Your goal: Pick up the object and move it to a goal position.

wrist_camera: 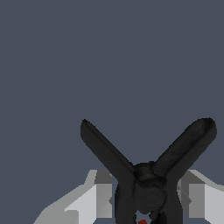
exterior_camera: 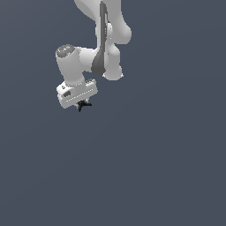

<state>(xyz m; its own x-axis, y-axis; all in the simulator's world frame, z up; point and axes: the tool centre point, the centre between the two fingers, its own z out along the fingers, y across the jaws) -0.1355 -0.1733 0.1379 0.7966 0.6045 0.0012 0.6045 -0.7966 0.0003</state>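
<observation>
The object point(exterior_camera: 82, 105) is a tiny black thing with thin prongs, sticking out just under the white gripper point(exterior_camera: 80, 104) in the exterior view, up and to that view's left of centre. In the wrist view the object point(wrist_camera: 146, 175) fills the space between the two white fingers point(wrist_camera: 96, 197), its two long prongs spreading in a V and a small red speck point(wrist_camera: 142, 222) showing at its base. The fingers press on its dark body from both sides. The gripper is shut on the object and holds it off the floor.
The white arm point(exterior_camera: 103, 39) reaches in from the upper edge of the exterior view. A plain dark grey-blue floor point(exterior_camera: 154, 167) lies all around, with no other objects or goal marker in view.
</observation>
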